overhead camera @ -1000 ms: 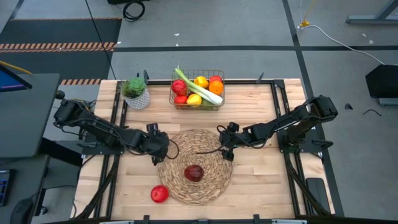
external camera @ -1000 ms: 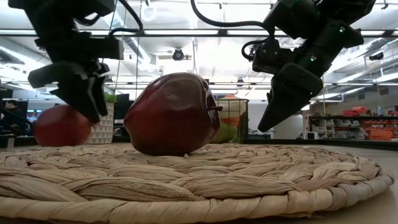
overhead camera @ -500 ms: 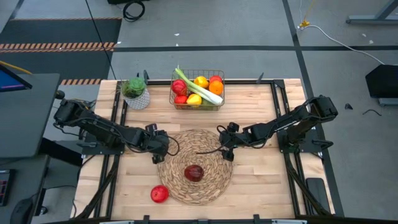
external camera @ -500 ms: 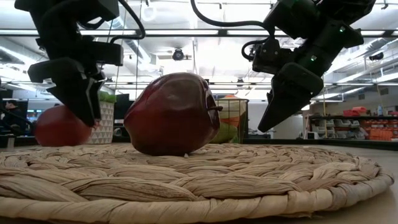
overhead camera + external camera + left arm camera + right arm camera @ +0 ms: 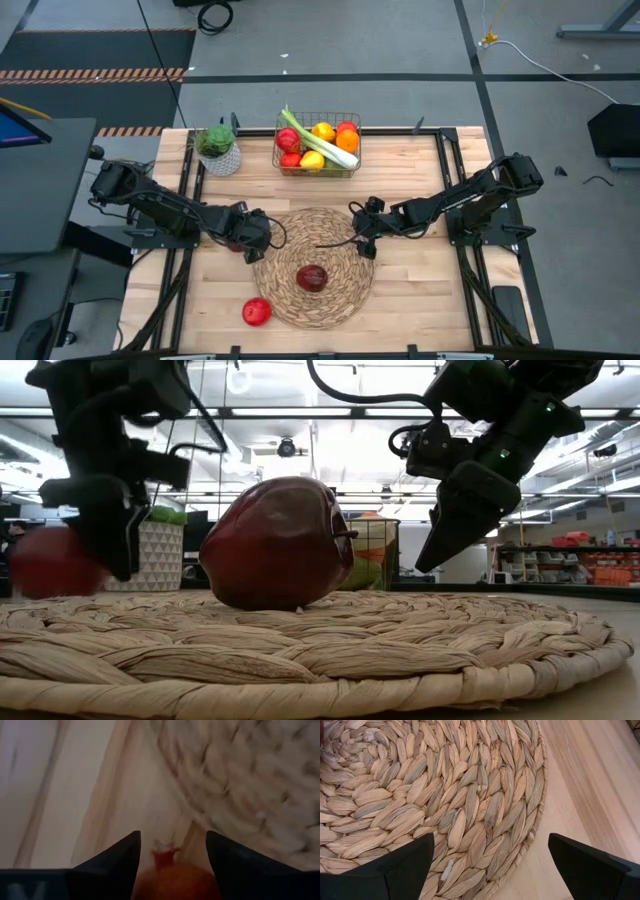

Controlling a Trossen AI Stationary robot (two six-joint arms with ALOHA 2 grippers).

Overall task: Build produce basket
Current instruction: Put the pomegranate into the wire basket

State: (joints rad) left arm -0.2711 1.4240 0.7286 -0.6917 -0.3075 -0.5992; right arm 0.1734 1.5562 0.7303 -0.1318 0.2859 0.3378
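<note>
The wire basket (image 5: 318,160) stands at the table's far edge and holds a leek, lemons, oranges and red apples. A dark red apple (image 5: 312,278) lies on the round straw mat (image 5: 330,300), and it fills the middle of the low view (image 5: 275,545). A brighter red apple (image 5: 257,311) lies on the wood by the mat's near left edge. My left gripper (image 5: 243,238) is at the mat's left edge, part open by a red fruit (image 5: 175,880) that has a small crown. My right gripper (image 5: 365,245) hangs open over the mat's far right part, with nothing between its fingers (image 5: 405,865). My left gripper does not hold the red fruit, which lies by its fingers (image 5: 117,857). Its crown end (image 5: 165,854) points out toward the fingertips. The fingers come steeply from above, slanting down. The fruit (image 5: 50,560) is loose on the table beside the mat.
A white pot with a green plant (image 5: 218,150) stands at the far left, beside the basket. Bare wood lies to the left and right of the mat (image 5: 580,780). Dark rails run along both sides of the table.
My left gripper has rolled about its wrist and shifted a little toward the table's left edge. The red fruit has moved left too, loose by its fingers. My right gripper has kept still.
</note>
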